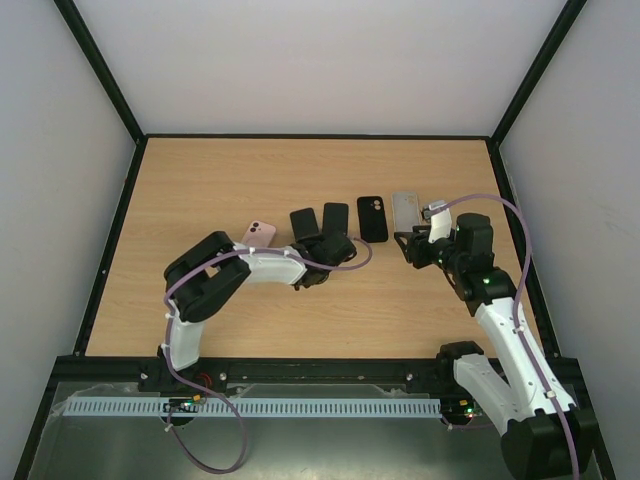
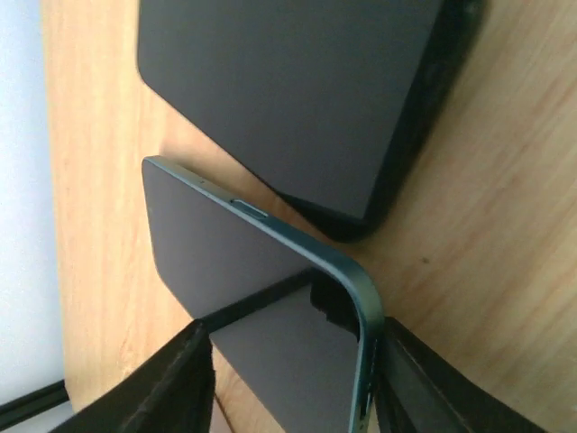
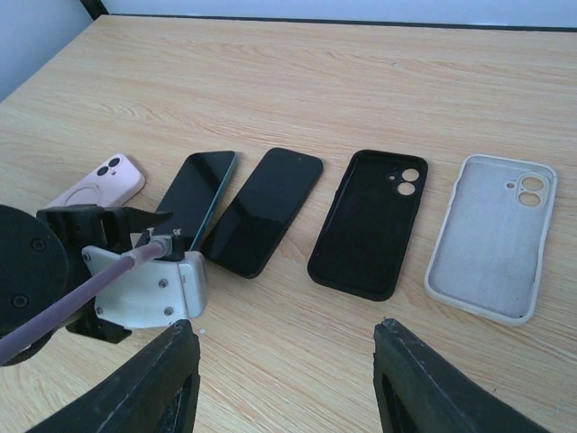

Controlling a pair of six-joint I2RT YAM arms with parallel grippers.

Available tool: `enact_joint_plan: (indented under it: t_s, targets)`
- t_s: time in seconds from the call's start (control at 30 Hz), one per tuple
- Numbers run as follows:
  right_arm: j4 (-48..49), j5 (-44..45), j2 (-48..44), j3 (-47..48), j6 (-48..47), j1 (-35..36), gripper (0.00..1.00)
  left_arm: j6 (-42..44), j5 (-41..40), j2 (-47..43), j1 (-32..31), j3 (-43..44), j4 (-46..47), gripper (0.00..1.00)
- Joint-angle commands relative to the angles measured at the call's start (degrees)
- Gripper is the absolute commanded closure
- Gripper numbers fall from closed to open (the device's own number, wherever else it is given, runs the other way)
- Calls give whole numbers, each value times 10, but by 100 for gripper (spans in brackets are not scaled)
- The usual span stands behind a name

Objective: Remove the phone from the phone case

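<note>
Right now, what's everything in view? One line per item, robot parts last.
table: 1, light wood, under everything
pink phone or case: 1, pink, back up, left end of the row; cannot tell which it is
teal-edged phone: 1, dark screen, second from left, one end raised
black phone: 1, black, lying flat, middle of the row
black case: 1, black, empty, inside up, fourth in the row
pale case: 1, off-white, empty, inside up, right end of the row
left end effector: 1, black, opening around the teal-edged phone
right end effector: 1, black, open, empty, on the near side of the two cases
</note>
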Motion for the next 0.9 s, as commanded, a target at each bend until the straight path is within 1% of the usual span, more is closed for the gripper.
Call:
enact_joint_plan:
  t_s: [0.0,0.07,0.13,0.2,0.23,0.3,0.37,0.43,0.5,0.57,0.63,0.73,0.77,0.87]
  targets:
    - [29,10,-7,-10,-11,0,48,-74,36,2,0,9,-64,48]
    - [29,11,-5,-11,-11,0,47,-103,34,-6,0,5,-81,41]
    - [27,9,-4,-10,-13,0,46,-146,57,-27,-1,-2,-98,37]
    - [28,9,-6,-10,-16,0,46,-188,90,-58,-4,-12,-105,33]
    - [28,7,-6,-10,-17,0,45,-213,104,-77,-6,-17,-110,30]
    - [27,5,-4,-9,-18,0,45,-267,112,-121,-11,-31,-115,28]
    - [25,4,-1,-8,-19,0,45,-326,104,-168,-12,-54,-116,27]
    - [24,5,0,-8,-19,0,44,-389,62,-222,-6,-76,-116,23]
    - [23,5,-1,-8,-19,0,44,-457,33,-249,17,-88,-135,16]
    - [22,3,-2,-8,-21,0,44,-504,53,-269,55,-101,-151,7]
    - [21,1,-3,-7,-24,0,43,-538,76,-285,92,-126,-141,1]
    - [16,-8,-8,-7,-36,0,41,-618,88,-303,144,-166,-130,0]
    - [16,-8,-12,-7,-37,0,40,-639,105,-310,163,-181,-118,0]
    - [14,-16,-18,-10,-38,0,39,-667,153,-329,204,-227,-75,0]
